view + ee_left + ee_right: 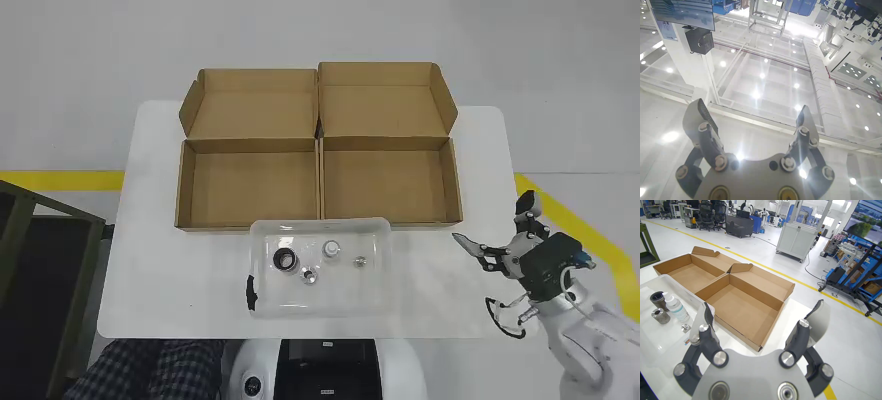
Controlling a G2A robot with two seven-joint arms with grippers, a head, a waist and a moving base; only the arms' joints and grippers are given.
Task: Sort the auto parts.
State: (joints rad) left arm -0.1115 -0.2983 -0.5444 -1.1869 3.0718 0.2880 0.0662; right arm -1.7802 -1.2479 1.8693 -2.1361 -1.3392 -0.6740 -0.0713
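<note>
Zero parts are sorted: the left box point(247, 185) and right box point(385, 185) are empty, and the auto parts point(285, 262) lie in the clear tray point(372, 292) just before them. My right gripper point(472, 270) hangs wide open near that tray; my left gripper point(752, 104), equally wide, faces the ceiling.

The right claw point(472, 270) hangs over the right margin of the table point(470, 140). Near it, to its left, the tray point(375, 300) lies on the table's near side. Beyond the tray, farther from the robot, two boxes sit side by side, touching. The right box point(385, 185) is ahead and left of the claw, and the left box point(248, 185) is past that one. Their lids point(385, 100) lie open behind them. In the tray, the small part point(358, 263) is nearest the claw, then the bottle point(330, 247), then the bushing point(310, 277), with the bearing point(285, 262) farthest left.
</note>
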